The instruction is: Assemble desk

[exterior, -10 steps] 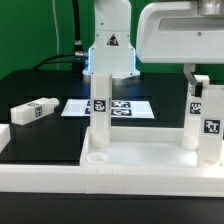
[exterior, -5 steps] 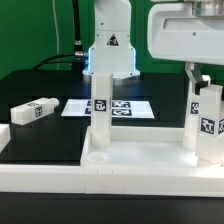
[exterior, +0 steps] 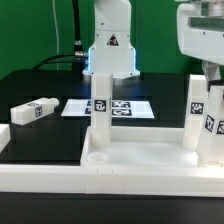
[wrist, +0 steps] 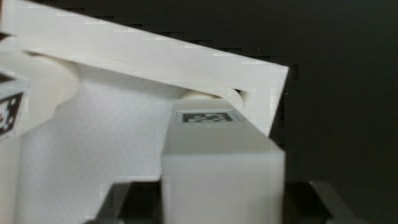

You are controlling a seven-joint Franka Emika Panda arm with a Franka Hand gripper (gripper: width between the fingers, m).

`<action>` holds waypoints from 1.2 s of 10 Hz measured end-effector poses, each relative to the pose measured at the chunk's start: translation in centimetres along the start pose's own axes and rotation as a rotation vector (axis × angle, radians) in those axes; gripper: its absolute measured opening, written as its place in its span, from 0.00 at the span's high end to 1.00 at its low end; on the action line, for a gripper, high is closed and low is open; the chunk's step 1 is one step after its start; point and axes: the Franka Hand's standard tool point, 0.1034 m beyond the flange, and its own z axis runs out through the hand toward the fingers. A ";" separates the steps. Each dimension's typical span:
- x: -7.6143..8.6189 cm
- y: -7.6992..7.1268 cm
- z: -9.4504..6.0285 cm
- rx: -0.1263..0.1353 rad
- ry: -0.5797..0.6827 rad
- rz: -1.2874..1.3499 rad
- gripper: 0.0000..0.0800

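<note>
Hand (exterior: 208,70), pinching a leg (exterior: 213,128), has drifted toward three o'clock at the desk top's (exterior: 140,165) four-o'clock corner. Two standing legs (exterior: 100,112) suggest a third is being seated; a loose leg (exterior: 33,110) lies at nine o'clock on the surface (exterior: 40,140).

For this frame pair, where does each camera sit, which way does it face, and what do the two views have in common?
Exterior view: off the arm, low beside the table, looking across the desk top toward the arm's base; the claw shows at the exterior view's right.
Wrist view: on the wrist, looking along the claw's dark fingers at the tagged leg between them.
Shared: the tagged leg, gripped by the claw.
</note>
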 end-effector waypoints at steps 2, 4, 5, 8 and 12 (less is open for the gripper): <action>0.0 0.0 0.0 0.000 0.001 -0.010 0.64; 0.5 0.4 0.1 -0.052 0.013 -0.134 0.28; 0.4 0.1 0.0 -0.057 0.016 -0.189 0.21; 0.5 0.1 0.1 -0.055 0.011 -0.409 0.19; 0.4 0.0 0.0 -0.068 0.024 -0.734 0.19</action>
